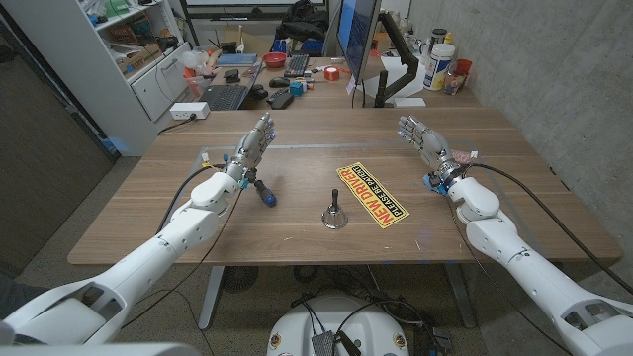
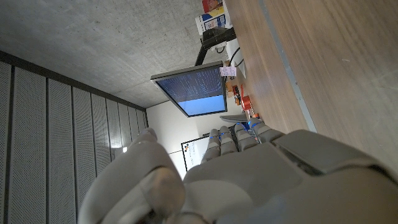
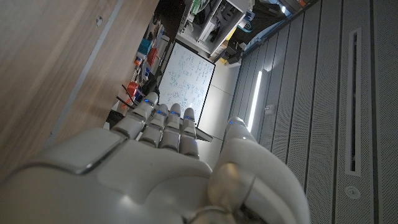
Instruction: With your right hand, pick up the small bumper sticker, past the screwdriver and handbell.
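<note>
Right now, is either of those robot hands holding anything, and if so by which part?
Nothing is held. The left hand and right hand are both open; the bumper sticker lies untouched.

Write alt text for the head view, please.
A yellow bumper sticker lies on a wooden table, right of a small handbell and a blue-handled screwdriver. The left hand and right hand hold nothing.

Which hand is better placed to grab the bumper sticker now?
Right. The right hand stands open beside the bumper sticker; the left hand is beyond the screwdriver and handbell.
</note>
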